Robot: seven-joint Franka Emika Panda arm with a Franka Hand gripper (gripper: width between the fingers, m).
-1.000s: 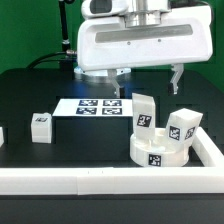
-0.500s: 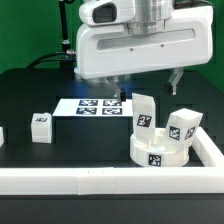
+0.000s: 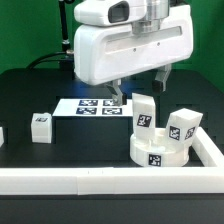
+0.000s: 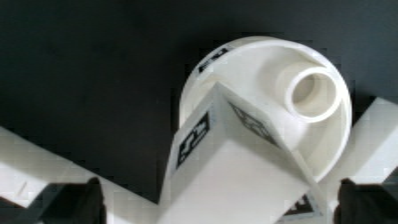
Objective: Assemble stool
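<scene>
Right now your stool's round white seat (image 3: 160, 150) lies on the black desk (image 3: 40, 90) toward the exterior view's right. It sits in the corner made by two long white border bars (image 3: 100, 181), close to both. A square tag faces the camera on its side wall.

Two tagged legs rest on top of it. One leg (image 3: 145, 112) stands nearly upright on the side toward the exterior view's left. The other leg (image 3: 182, 126) leans at a tilt on the side toward the exterior view's right. You can't tell whether either one is seated in a hole.

A third leg (image 3: 41, 125) sits alone on the desk toward the exterior view's left, well apart from the seat.

In the wrist view you look down on the seat (image 4: 267, 60) with a round hole (image 4: 317, 95) in it, and a tagged leg (image 4: 222, 160) rises toward the lens.

Your fingers (image 3: 167, 80) are spread wide and hold nothing. They hang above the upright leg, apart from it, one on either side of its top. In the wrist view the dark fingertips (image 4: 71, 200) flank that leg without touching it.

Behind the seat, the marker board (image 3: 98, 105) lies flat on the desk.
</scene>
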